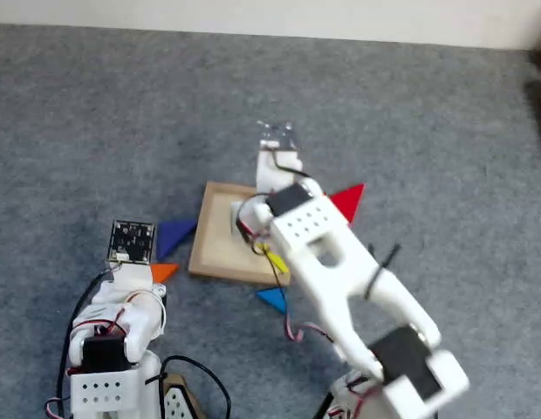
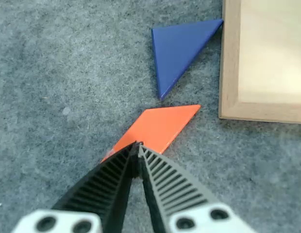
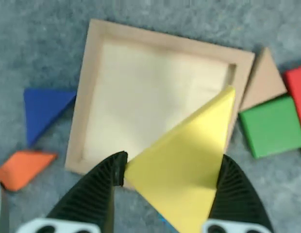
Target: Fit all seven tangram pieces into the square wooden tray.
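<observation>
On your left, the left gripper (image 2: 137,151) hangs low over the table (image 2: 53,73), its fingers pressed together on nothing. The tips sit above the near corner of the orange parallelogram (image 2: 158,128); you cannot tell whether they touch it. Just beyond lies the dark blue triangle (image 2: 177,51), one corner meeting the rim of the square wooden tray (image 2: 229,73). Both pieces lie flat along the tray's left side, probably because that arm can reach them there.

The tray's pale floor is bare, so I judge that no piece is seated yet.

Over the tray's near edge, your right gripper (image 3: 172,165) pinches the large yellow triangle (image 3: 189,160), with the fingers spread wide across its breadth. The piece is held roughly level, with one point aimed at the tray's far right corner. That looks like a line-up for setting it into a corner. It is a thin, flat, sharp-cornered plate with a smooth face.

A light blue triangle (image 1: 273,298) lies on the table just in front of the tray. To the tray's right, a tan triangle (image 3: 264,80) rests against the rim. Beside it are the green square (image 3: 272,126) and the red triangle (image 1: 349,202).
</observation>
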